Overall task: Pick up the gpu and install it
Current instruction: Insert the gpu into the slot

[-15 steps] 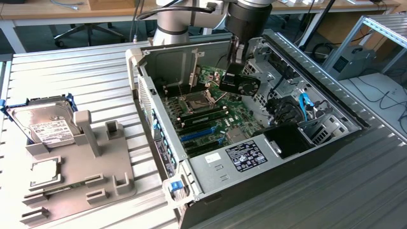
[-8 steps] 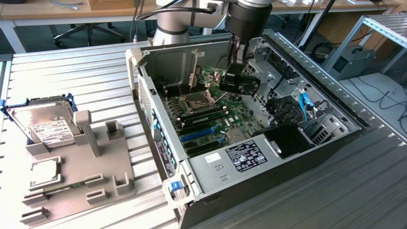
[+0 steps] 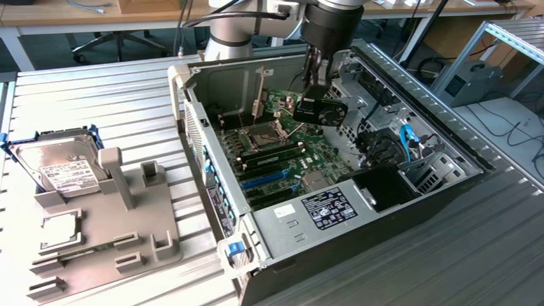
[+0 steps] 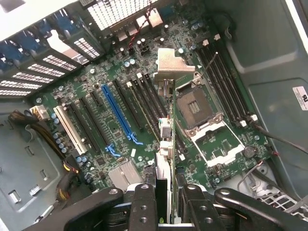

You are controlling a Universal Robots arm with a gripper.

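Claw [image 4: 167, 199] clamped on the gpu [image 4: 165, 137] above motherboard [image 4: 84, 89], open computer case [image 3: 374, 255], ribbed metal table [image 3: 93, 95], desks [image 3: 51, 16] behind

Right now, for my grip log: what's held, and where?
The slim black gpu card with silver bracket, jaws pinching its flat faces, away from the bracket.

one gpu [image 3: 319, 109], one hard drive [image 3: 60, 167], one processor chip [image 3: 61, 228], one computer case [image 3: 383, 242].

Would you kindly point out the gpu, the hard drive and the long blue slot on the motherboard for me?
gpu [image 3: 320, 110], exterior view, its dark face.
hard drive [image 3: 58, 164], exterior view, its top face.
blue slot [image 4: 117, 113], wrist view, middle of its length.
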